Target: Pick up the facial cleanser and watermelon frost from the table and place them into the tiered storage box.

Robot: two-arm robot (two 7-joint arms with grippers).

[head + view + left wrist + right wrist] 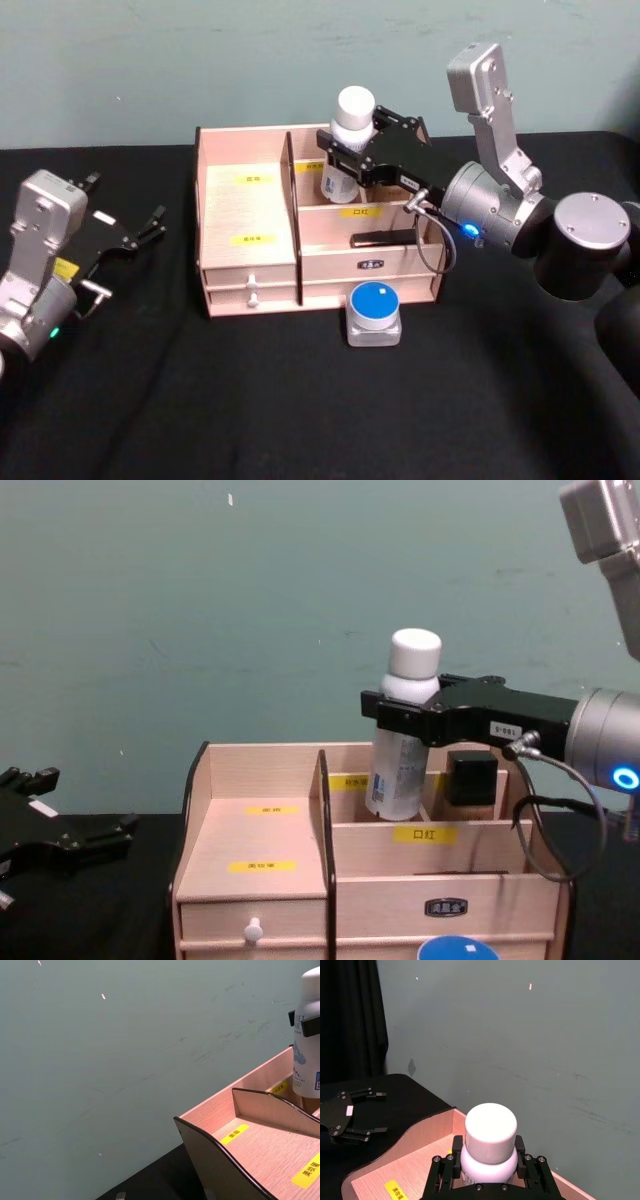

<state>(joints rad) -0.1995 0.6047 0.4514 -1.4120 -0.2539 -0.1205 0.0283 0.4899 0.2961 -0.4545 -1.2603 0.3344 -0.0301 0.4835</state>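
My right gripper (352, 148) is shut on the facial cleanser (352, 112), a tall white bottle with a rounded cap. The bottle (403, 742) leans slightly, its lower end inside the back middle compartment of the tiered storage box (262, 768). In the right wrist view the fingers (443, 1176) clamp the bottle just below its cap (490, 1129). The watermelon frost (375, 312), a squat jar with a blue lid, stands on the table right in front of the box (240, 132). My left gripper (150, 228) rests open to the left of the box.
A black square cap (470, 777) stands in the next back compartment, to the right of the bottle. A dark flat object (385, 238) lies in the middle tier. Black cloth (250, 400) covers the table, and a teal wall (150, 60) rises close behind the box.
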